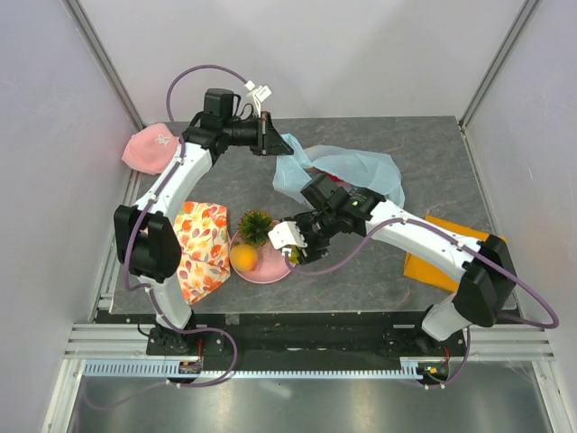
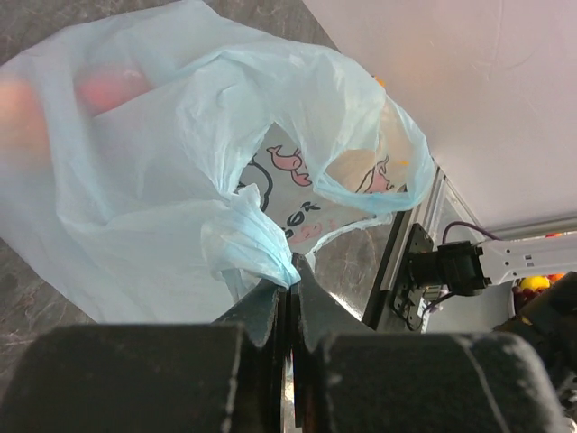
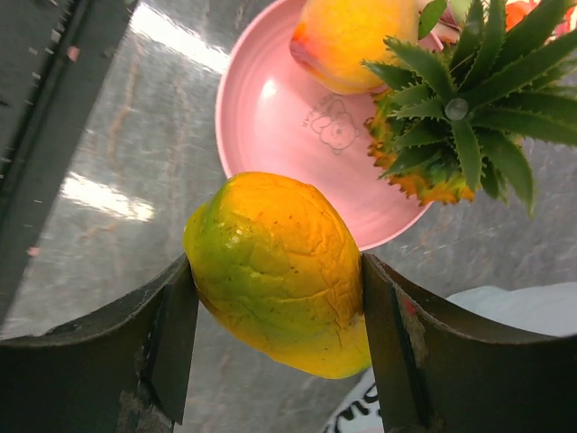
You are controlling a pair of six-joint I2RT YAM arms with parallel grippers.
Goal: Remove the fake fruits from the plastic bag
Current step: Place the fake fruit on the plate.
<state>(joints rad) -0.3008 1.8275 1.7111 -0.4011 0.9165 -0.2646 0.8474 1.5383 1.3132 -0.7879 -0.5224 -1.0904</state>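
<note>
Top external view shows a grey marbled table (image 1: pixel 361 280), and every place below is given from the pink plate (image 1: pixel 268 271) near its front centre. The largest loose thing is the plastic bag (image 1: pixel 361 167), thin light-blue film spread behind the plate and to its right. The left gripper (image 1: pixel 267 135) is behind the plate at the bag's left end. In the left wrist view that gripper (image 2: pixel 290 293) is clenched on a twisted bunch of the bag (image 2: pixel 180 180), whose film hangs open beyond it. A white panel with a cartoon print (image 2: pixel 302 203) shows there, as does a reddish blur (image 2: pixel 108 90) behind the film, too soft to name. Just beside the plate on its left lies a floral orange-and-white cloth (image 1: pixel 200 248). A flat orange cloth (image 1: pixel 422 268) lies well apart to the plate's right, partly under the right arm. A pink fabric item (image 1: pixel 149 149) sits far back and left of the plate. On the plate stand a mini pineapple (image 1: pixel 255 225), at its rear, and a peach (image 1: pixel 243 258), at its left. At the plate's right rim is the right gripper (image 1: pixel 293 249). In the right wrist view that gripper (image 3: pixel 279 302) grasps a yellow-green mango (image 3: pixel 270 262) between both fingers (image 3: pixel 171 343), just outside the plate's rim (image 3: pixel 261 117). The mango is held clear of the table. The pineapple (image 3: pixel 451 126) and the peach (image 3: pixel 347 41) lie beyond it on the plate.
</note>
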